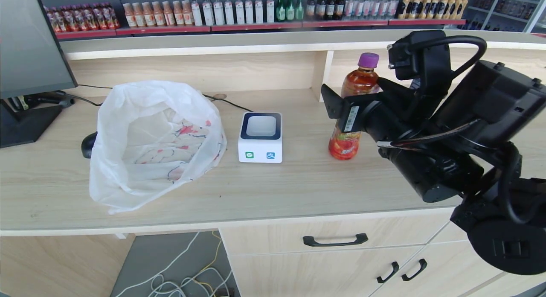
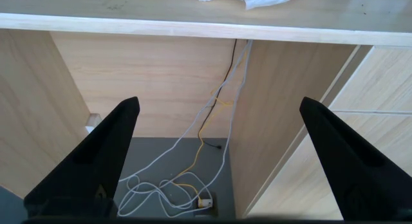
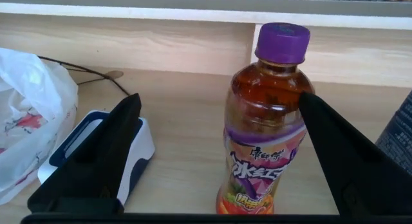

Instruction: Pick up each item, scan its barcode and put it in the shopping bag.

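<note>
**Asker:** On the counter, from the head camera, where does the item stand?

**Me:** Upright on the pale wooden counter [image 1: 298, 186]. It's a clear plastic bottle [image 1: 359, 81] of amber tea with a purple cap. My right gripper [image 1: 353, 85] is at its waist. The white box scanner [image 1: 260, 137] with the dark blue top sits between the bottle and the crumpled white plastic shopping bag [image 1: 153, 143], whose mouth gapes.

**Asker:** And your left wrist?

**Me:** My left gripper [image 2: 219, 102] hangs below the counter edge [image 2: 193, 24], fingers spread wide over loose cables [image 2: 174, 185] on the floor.

**Asker:** Right wrist?

**Me:** My right gripper [image 3: 219, 98] has its fingers wide apart, with the bottle [image 3: 264, 134] between them. One finger may brush its shoulder; I can't tell. Scanner [image 3: 147, 147] and shopping bag [image 3: 32, 114] lie to the left.
</note>
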You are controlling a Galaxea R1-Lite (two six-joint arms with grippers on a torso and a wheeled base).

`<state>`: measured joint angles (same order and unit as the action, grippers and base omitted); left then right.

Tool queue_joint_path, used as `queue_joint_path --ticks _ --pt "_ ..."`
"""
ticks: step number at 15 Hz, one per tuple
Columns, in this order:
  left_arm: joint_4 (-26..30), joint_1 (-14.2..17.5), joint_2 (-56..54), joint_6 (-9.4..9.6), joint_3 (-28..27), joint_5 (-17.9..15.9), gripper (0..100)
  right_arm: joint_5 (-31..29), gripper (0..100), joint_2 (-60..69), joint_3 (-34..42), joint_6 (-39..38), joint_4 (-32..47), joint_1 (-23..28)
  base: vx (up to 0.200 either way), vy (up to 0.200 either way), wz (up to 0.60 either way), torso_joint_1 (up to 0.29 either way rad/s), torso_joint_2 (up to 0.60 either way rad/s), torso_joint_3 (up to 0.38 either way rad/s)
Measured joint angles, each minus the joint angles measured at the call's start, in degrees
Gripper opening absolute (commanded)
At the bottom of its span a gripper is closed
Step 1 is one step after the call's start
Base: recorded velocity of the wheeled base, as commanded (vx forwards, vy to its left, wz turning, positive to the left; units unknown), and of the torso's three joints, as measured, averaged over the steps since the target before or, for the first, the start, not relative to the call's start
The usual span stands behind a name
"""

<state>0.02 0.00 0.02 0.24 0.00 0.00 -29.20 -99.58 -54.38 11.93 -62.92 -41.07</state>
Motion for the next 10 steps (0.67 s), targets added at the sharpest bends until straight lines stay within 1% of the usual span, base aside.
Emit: queue_joint_path --ticks 4,8,10 --pt "0.0 0.0 0.0 -0.02 0.0 0.0 100 0.0 100 -2.0 -0.3 -3.2 -0.1 1.8 0.0 0.0 0.0 0.0 0.0 0.0" --pt "0.0 0.0 0.0 -0.04 0.0 0.0 100 0.1 100 -2.7 -0.5 -3.6 -0.1 3.4 0.0 0.0 0.0 0.0 0.0 0.0" --pt "0.0 0.0 0.0 0.0 0.0 0.0 100 1.5 100 -2.9 -0.3 -3.7 -0.1 4.6 0.0 0.0 0.0 0.0 0.0 0.0"
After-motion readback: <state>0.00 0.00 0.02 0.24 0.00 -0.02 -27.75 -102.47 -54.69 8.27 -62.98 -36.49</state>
